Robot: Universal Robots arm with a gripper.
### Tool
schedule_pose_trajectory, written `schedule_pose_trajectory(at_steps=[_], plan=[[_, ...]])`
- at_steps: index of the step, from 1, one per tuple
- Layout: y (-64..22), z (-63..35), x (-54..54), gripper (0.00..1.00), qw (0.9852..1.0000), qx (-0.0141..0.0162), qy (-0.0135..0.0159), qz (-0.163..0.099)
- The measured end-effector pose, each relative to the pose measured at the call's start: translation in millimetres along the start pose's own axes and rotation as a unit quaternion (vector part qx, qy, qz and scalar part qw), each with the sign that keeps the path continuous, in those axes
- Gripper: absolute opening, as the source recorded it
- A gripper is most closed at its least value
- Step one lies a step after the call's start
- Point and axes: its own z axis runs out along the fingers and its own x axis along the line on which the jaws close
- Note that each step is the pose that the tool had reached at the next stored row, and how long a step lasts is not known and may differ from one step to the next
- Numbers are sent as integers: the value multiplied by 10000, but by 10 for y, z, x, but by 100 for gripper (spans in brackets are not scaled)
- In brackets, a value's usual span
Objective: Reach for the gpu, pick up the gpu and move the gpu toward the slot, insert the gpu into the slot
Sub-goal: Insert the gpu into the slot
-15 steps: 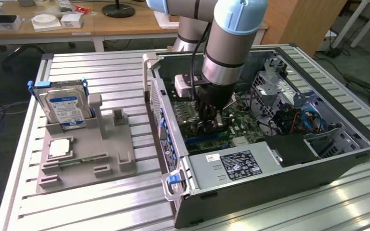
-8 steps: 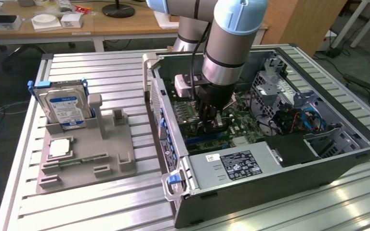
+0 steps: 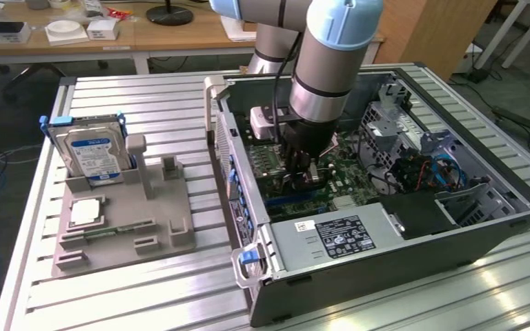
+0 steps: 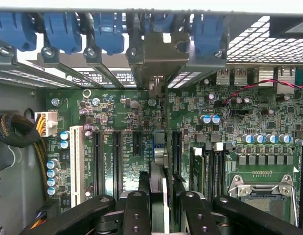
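Wrist view has me looking straight down at the motherboard [image 4: 141,127] inside the computer case [image 3: 486,227]. The gripper [image 4: 158,203] has its two black fingers [image 4: 136,208] pressed in on the gpu [image 4: 159,161], which I see edge-on as a thin upright card running away from the camera between them, so it's pinching the card by its sides. The card's metal bracket end [image 4: 158,54] sits up against the back wall of the case, in line with the row of blue latches [image 4: 109,32]. The card stands among the long black slots [image 4: 117,166] on the board, right beside the white slot's [image 4: 77,164] neighbours, but I can't tell whether its bottom edge is seated in one or just hovering over it (the card itself blocks that).

In the exterior view the arm [image 3: 325,62] reaches down into the open case, with the gripper low over the green board near the case's middle. Off on the exterior view's left, on the slatted table [image 3: 136,103], a grey holder tray [image 3: 122,227] has the silver hard drive [image 3: 94,155] standing upright in it and a green memory stick [image 3: 108,231] lying flat.
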Motion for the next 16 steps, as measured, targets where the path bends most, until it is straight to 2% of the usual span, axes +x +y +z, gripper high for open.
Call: schedule_pose_trajectory(at_steps=[16], plan=[[-24, 0, 11, 28, 10000, 1, 0, 6]])
